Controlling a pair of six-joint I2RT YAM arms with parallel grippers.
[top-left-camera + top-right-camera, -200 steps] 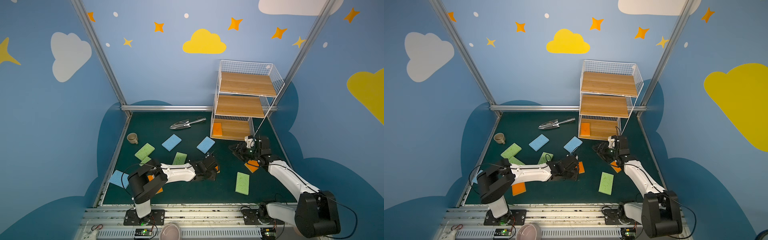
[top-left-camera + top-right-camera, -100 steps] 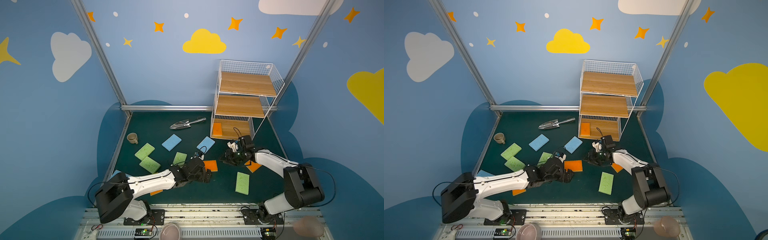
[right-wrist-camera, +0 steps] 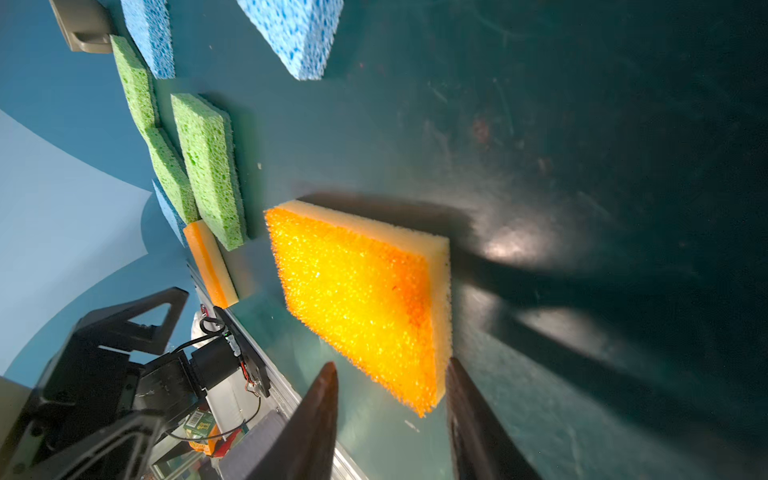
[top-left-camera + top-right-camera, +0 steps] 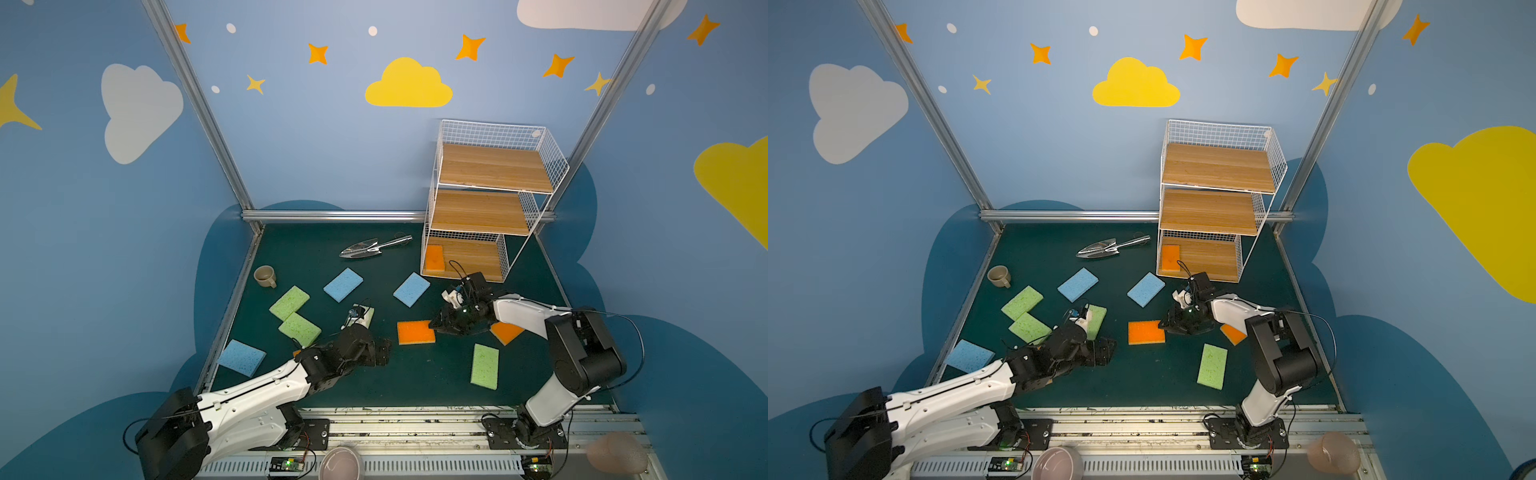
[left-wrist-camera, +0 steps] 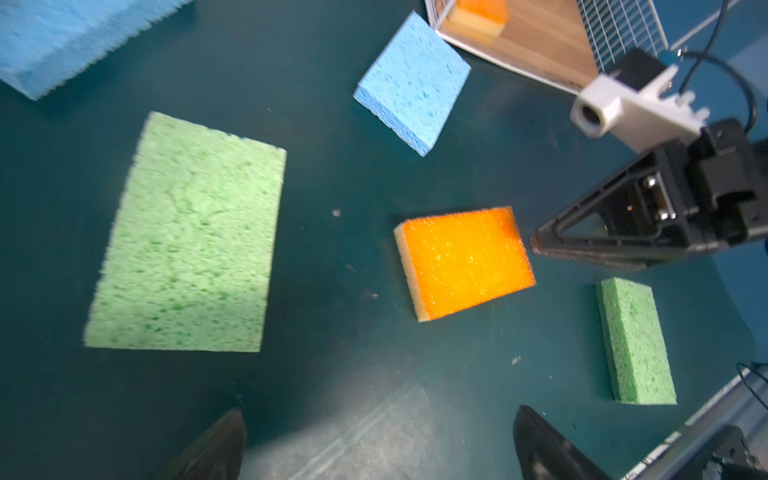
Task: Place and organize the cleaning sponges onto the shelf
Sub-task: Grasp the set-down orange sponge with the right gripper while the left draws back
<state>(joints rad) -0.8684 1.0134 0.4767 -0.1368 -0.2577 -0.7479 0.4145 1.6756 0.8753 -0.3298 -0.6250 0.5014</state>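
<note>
My left fingers (image 5: 216, 449) sit released above the surface (image 5: 332, 324); my right fingers (image 3: 320, 415) stand parted, lower centre, astride a corner of the orange sponge (image 3: 357, 299).

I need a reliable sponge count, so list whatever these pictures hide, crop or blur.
Orange sponge: right arm covers part, both top views.
Second orange sponge: edge-on in right wrist view; left arm hides nearly all in both top views.
Green sponge: left wrist camera overlaps it in a top view.
Blue sponge: blurred, cropped by left wrist view's edge.
Shelf bottom tier: front edge partly hidden by the right arm, both top views.
</note>
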